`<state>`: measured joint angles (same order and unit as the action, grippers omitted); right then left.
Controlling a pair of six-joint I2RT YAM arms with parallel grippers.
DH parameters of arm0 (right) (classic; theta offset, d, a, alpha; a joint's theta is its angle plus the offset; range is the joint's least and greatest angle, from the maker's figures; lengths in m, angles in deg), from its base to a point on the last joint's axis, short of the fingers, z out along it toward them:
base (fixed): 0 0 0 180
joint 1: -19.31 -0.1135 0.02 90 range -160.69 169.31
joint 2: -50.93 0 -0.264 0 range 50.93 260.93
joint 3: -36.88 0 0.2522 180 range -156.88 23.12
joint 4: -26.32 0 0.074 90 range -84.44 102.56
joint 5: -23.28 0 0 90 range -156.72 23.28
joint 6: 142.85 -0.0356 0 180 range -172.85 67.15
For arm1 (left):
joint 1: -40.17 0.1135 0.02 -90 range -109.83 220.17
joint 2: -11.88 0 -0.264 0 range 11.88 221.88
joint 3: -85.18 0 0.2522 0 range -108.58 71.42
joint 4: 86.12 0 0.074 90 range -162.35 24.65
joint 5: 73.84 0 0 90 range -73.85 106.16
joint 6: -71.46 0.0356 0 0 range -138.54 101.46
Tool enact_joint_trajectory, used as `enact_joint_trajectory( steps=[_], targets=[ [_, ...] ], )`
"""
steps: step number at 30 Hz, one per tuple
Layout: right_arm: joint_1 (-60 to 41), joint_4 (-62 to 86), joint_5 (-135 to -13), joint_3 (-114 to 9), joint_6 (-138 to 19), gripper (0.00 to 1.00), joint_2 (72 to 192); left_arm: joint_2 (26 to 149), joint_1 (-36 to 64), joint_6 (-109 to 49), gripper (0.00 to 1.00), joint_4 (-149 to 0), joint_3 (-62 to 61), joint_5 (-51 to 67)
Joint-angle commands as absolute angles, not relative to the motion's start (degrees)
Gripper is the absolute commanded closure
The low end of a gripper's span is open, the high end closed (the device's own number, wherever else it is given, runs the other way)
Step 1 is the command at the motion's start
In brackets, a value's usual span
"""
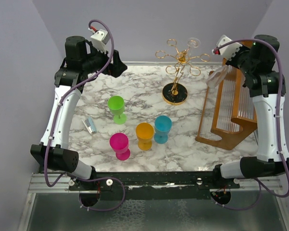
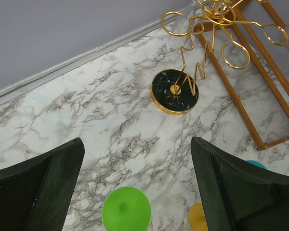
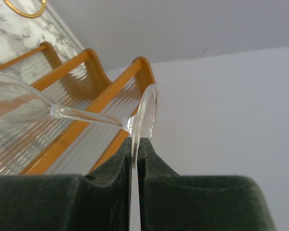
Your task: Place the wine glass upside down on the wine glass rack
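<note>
Clear thin-stemmed wine glass (image 3: pixel 86 118), likely light, slick and fragile, hangs near the far right corner of the marble worktop (image 1: pixel 139 91), its foot rim pinched tight in the right claw (image 3: pixel 135 147), short of the gold ring-armed wire rack (image 1: pixel 180 60), while the left claw (image 2: pixel 136 144) gapes wide.

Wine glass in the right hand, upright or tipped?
Tipped: the wine glass stem runs sideways across the right wrist view, its foot pinched in the right hand.
</note>
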<state>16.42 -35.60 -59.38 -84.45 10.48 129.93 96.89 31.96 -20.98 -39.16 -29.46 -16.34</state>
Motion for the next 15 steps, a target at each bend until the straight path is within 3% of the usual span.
enact_joint_trajectory(
  steps=[1, 15],
  targets=[
    [15.0, -37.2, -64.0, -83.6, 15.1, 0.99, 132.4, 96.9, 32.3, -20.5, 0.06, -38.9, -31.3, -15.8],
    [14.1, -34.6, -77.1, -83.8, 22.7, 0.99, 139.0, 97.2, 32.3, -19.6, 0.06, -38.6, -31.4, -15.0]
  ],
)
